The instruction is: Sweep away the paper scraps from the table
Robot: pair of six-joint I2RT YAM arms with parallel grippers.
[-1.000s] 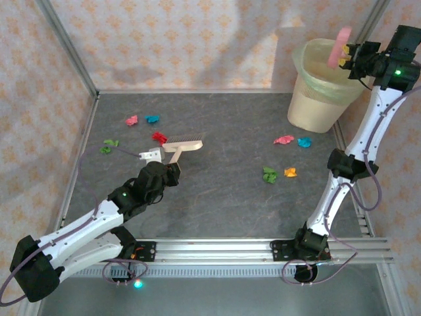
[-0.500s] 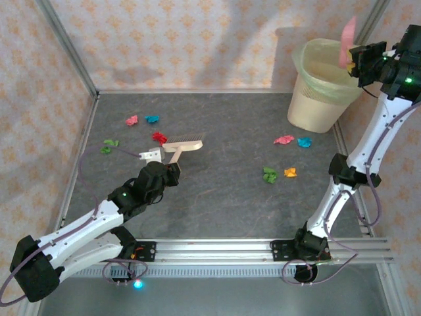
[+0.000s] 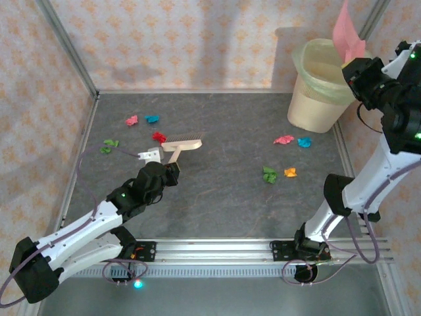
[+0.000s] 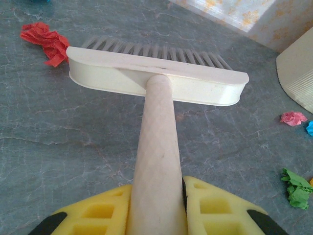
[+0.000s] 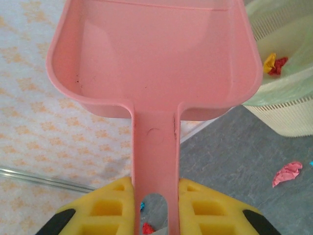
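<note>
Across the worktop (image 3: 223, 204), featherlight paper scraps (image 3: 158, 137) are best swept gently; brush (image 4: 156, 83) is pinched by left pincer (image 4: 157, 205), dustpan (image 5: 151, 58) by right pincer (image 5: 155, 200).

Right gripper (image 3: 356, 62): higher than a second ago, drawn from over the bin (image 3: 322, 99) toward the right wall; elbow swung out to the right. Pink dustpan (image 3: 347, 29): lifted, turned from edge-on to broad face, upright above the bin's rim.

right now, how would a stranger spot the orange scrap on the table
Start at the bin in the far right corner. Closer to the front rail than the pink scrap and blue scrap lies another pair. The orange scrap is its right one, smaller than the green scrap.
</note>
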